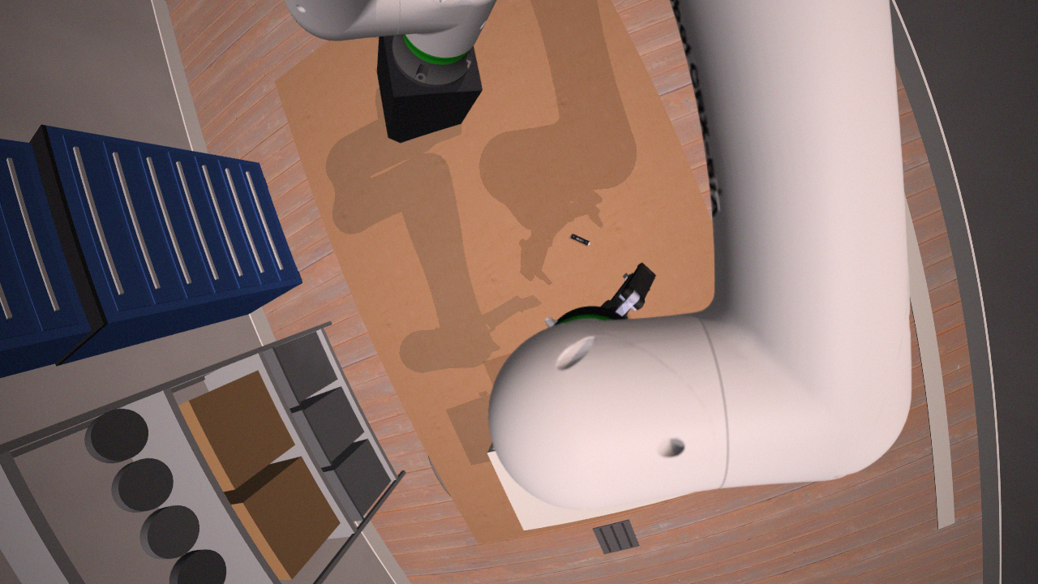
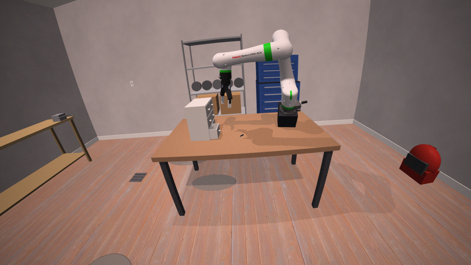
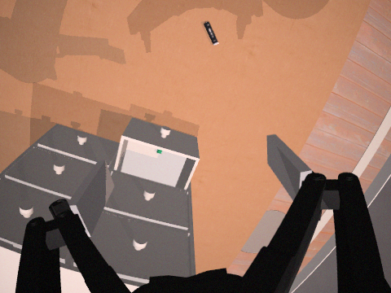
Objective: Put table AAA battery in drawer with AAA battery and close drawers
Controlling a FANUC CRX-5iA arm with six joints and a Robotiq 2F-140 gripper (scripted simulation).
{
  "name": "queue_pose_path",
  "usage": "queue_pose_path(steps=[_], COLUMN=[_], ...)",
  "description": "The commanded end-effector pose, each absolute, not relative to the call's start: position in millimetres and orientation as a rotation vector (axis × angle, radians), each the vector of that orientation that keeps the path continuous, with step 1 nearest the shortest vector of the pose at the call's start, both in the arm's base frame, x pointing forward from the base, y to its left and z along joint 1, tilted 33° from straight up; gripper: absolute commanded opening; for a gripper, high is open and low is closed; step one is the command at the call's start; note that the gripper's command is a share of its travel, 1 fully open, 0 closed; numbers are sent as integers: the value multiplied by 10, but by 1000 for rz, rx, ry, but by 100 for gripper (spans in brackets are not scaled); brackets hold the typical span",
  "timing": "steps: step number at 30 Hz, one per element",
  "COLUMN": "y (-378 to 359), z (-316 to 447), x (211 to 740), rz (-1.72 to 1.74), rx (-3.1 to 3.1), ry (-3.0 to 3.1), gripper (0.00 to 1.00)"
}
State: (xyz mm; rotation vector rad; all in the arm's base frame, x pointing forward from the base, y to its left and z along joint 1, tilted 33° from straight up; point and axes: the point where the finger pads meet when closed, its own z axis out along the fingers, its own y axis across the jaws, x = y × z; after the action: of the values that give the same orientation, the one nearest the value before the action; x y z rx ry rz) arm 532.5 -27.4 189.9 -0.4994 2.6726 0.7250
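Observation:
The loose AAA battery (image 1: 580,239) (image 2: 241,135) (image 3: 211,33), dark with a pale end, lies on the table in front of the chest. The small white chest (image 1: 522,504) (image 2: 198,122) stands upright, mostly hidden under the arm in the top view. Its bottom drawer (image 2: 214,133) (image 3: 183,143), in the right column of the wrist view, is pulled out; the other drawers in view look pushed in. A small green thing (image 3: 159,151) shows in it, too little to identify. My gripper (image 2: 226,101) (image 3: 187,162) is open and empty, above the chest's front and turned obliquely to it.
The robot base (image 1: 428,109) (image 2: 287,119) stands at the table's other end from the chest. The table edge (image 2: 184,157) runs along the front. White knobs stick out from the chest's drawer fronts. A shelf rack and a blue cabinet (image 1: 173,232) stand beyond the table.

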Motion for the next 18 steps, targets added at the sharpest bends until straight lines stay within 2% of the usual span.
queue_pose_path(steps=[1,18], y=[-173,15], z=[1801,1500], x=[5499,5993], rz=[624,246], rx=[-818,-1501], ry=[2499,1975], gripper=[100,100])
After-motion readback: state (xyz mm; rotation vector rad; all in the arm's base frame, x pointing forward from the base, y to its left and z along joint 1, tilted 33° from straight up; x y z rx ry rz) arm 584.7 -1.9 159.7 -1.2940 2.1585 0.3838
